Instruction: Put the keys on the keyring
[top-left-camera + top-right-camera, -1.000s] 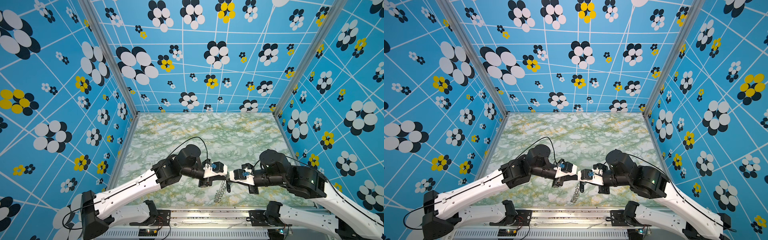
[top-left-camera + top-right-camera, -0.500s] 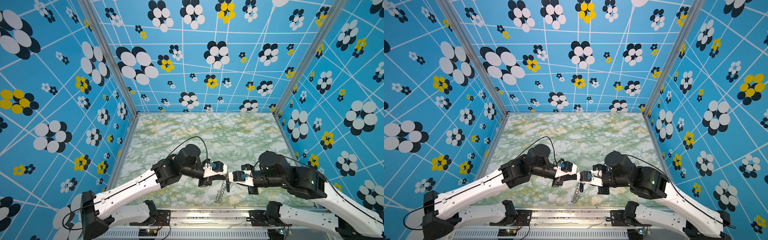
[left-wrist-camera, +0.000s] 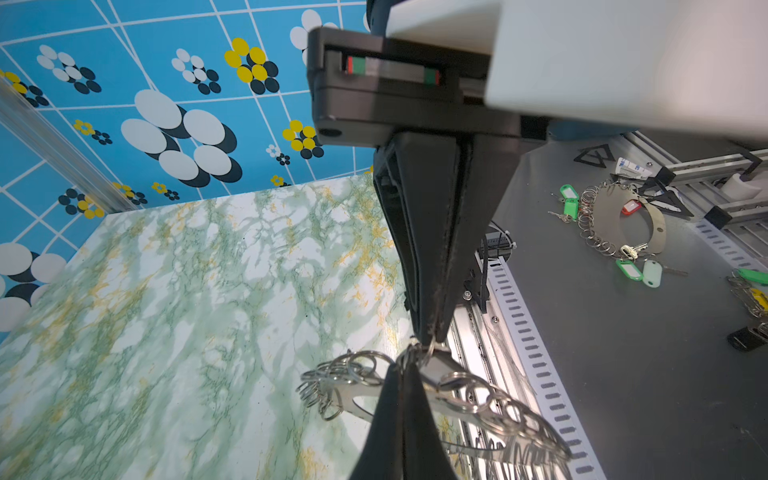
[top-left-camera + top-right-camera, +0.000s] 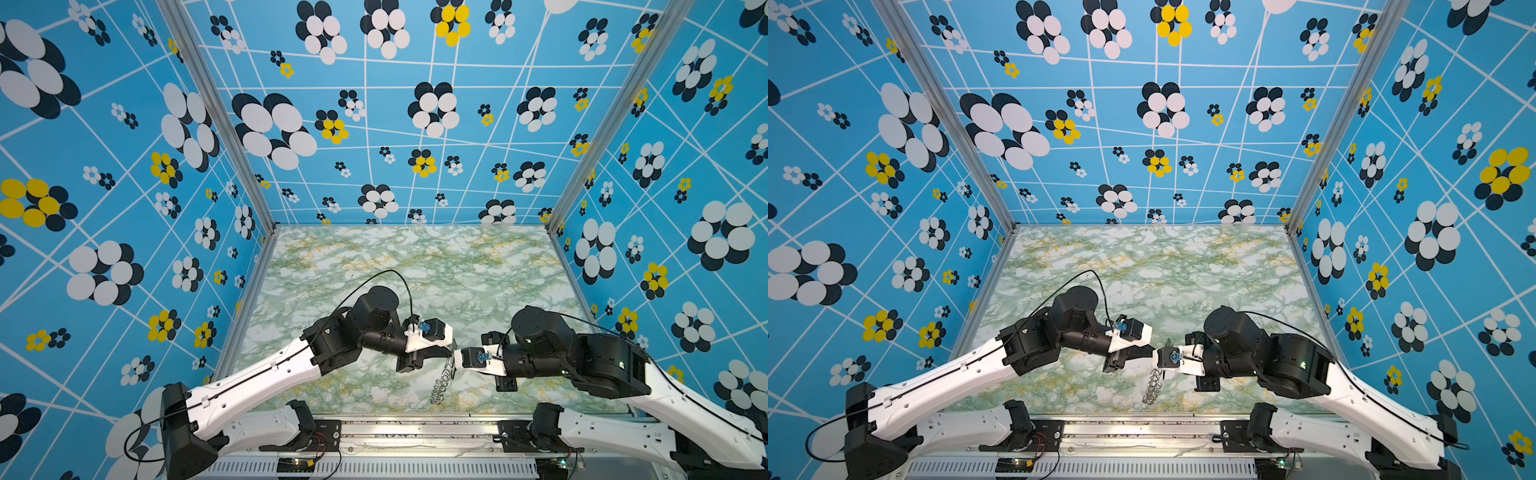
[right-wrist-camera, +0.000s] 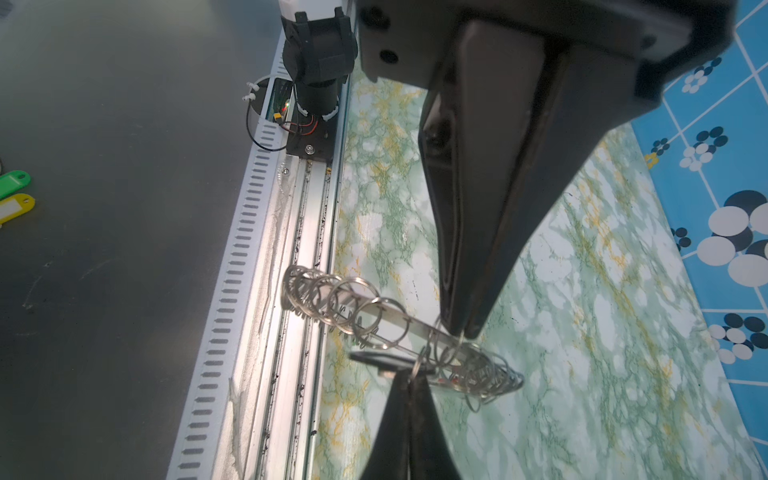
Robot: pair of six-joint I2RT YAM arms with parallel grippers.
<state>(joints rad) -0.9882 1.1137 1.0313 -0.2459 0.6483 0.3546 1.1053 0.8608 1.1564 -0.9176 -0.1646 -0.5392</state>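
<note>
The keyring [image 4: 444,376] hangs edge-on above the near middle of the table in both top views [image 4: 1153,384], with both grippers meeting at its upper end. My left gripper [image 4: 449,353] is shut on wire loops at the keyring's rim [image 3: 478,395]. My right gripper [image 4: 457,360] is shut on a small wire ring. From that ring a dark flat tag [image 5: 374,358] with a silver key under it sticks out sideways, right against the keyring [image 5: 353,307]. A speck of red [image 5: 455,379] shows among the loops. No other keys can be made out.
The green marble table [image 4: 415,270] has blue flowered walls on three sides and an aluminium rail [image 4: 415,428] along the front. Beyond the rail, a grey bench holds another ring plate with green and red tags [image 3: 615,220]. Loose green and yellow tags [image 5: 14,195] lie there too.
My right gripper has crept slightly left toward the left gripper. The keyring still hangs between them and both stay shut.
</note>
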